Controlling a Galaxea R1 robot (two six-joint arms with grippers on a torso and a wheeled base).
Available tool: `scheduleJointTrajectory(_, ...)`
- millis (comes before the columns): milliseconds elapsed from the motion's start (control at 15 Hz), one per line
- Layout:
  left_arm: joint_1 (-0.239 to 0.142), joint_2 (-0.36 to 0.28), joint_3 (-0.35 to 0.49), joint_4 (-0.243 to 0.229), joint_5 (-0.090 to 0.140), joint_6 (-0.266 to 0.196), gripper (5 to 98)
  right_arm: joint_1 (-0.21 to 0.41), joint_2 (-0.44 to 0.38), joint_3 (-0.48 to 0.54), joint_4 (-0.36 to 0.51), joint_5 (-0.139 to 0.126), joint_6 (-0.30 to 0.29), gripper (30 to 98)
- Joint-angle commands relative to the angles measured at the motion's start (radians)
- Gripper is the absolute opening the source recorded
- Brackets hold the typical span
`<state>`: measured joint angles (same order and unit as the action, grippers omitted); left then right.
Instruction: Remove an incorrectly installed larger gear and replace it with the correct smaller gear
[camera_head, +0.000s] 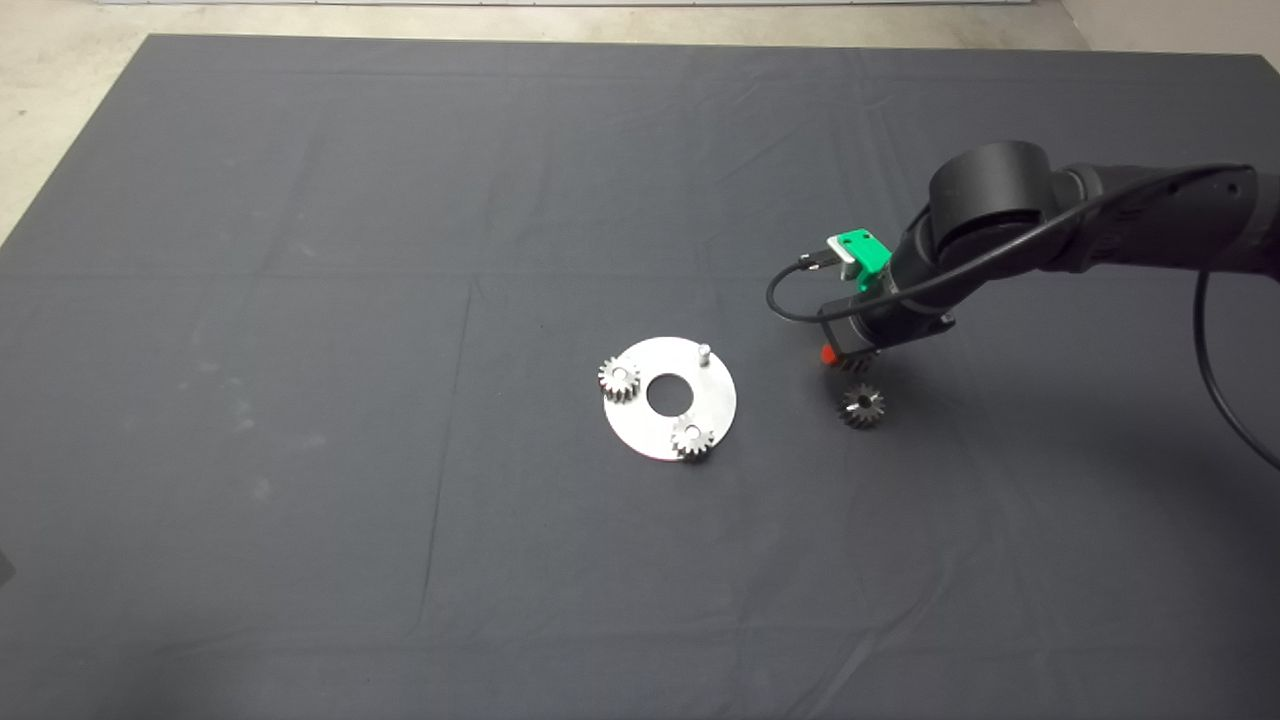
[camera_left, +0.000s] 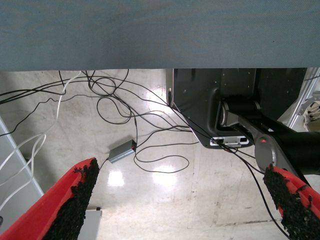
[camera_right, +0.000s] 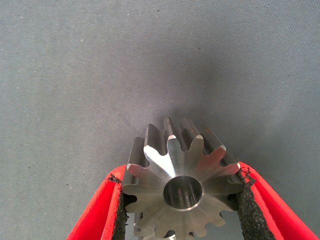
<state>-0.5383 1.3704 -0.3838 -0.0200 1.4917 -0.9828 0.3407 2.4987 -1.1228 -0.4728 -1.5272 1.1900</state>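
the right gripper (camera_head: 845, 355) hangs low over the dark cloth mat (camera_head: 400, 250), to the right of the round metal plate (camera_head: 712, 415). its red fingers are closed on the larger gear (camera_right: 182, 170), the rough black pads (camera_right: 246, 200) pressing against opposite teeth. the gear is thick, bright machined steel with long blunt teeth, a smooth flat face and a dark round bore.

just beside that gripper, apart from it, the smaller gear (camera_head: 862, 405) lies flat on the mat, clear of the plate.

the plate is a thin, shiny disc with a round centre hole. two small gears (camera_head: 619, 379) (camera_head: 691, 437) sit at its rim, and a short bare peg (camera_head: 704, 352) stands upright near its far edge.

the left gripper (camera_left: 182, 200) is parked off the mat with its fingers spread wide and nothing between them, over a glossy floor strewn with thin cables (camera_left: 120, 107).
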Motion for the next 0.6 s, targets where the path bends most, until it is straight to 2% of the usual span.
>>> scheduleJointTrajectory(0,0.001,-0.006,0.013,-0.012,0.004,-0.004,84.3,0.032,0.0,0.014,-0.075,-0.093,-0.007,45.9)
scheduleJointTrajectory(133,0.001,-0.006,0.013,-0.012,0.004,-0.004,84.3,0.034,0.008,0.004,-0.081,-0.091,-0.026,45.9)
scheduleJointTrajectory(533,0.001,-0.004,0.013,-0.012,0.004,-0.004,84.3,0.038,0.012,0.005,-0.084,-0.093,-0.026,46.0)
